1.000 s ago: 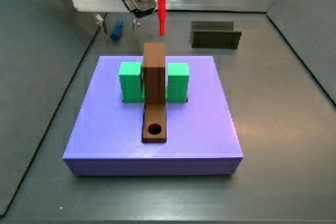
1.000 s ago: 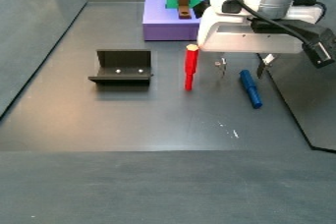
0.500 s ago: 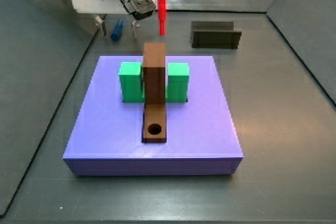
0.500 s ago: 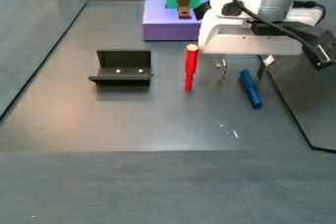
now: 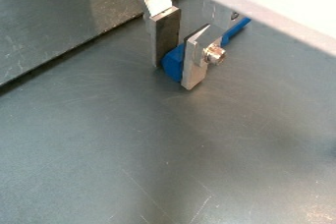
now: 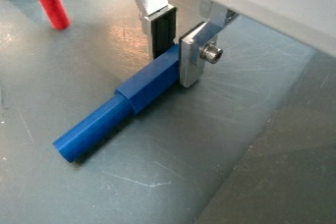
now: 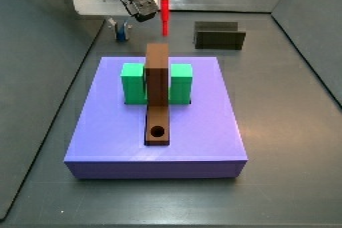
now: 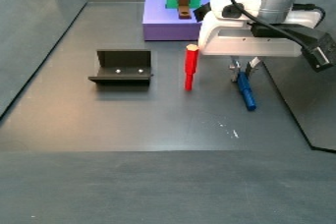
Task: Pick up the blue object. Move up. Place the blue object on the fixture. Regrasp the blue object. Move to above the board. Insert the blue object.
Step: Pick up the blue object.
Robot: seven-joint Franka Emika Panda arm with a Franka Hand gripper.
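The blue object is a short blue peg lying flat on the grey floor, also seen in a side view to the right of the red stick. My gripper is down at floor level and shut on one end of the peg, with a silver finger on each side of it. The same grasp shows in both wrist views, gripper around the blue end. The fixture stands well to the left. The board lies between two green blocks on the purple slab.
A red upright stick stands close beside the gripper. The purple slab carries the green blocks. The fixture sits near the back wall. Dark walls ring the floor.
The two fingers, wide apart earlier, have come together onto the blue object. The peg still lies on the floor; the arm has barely shifted.
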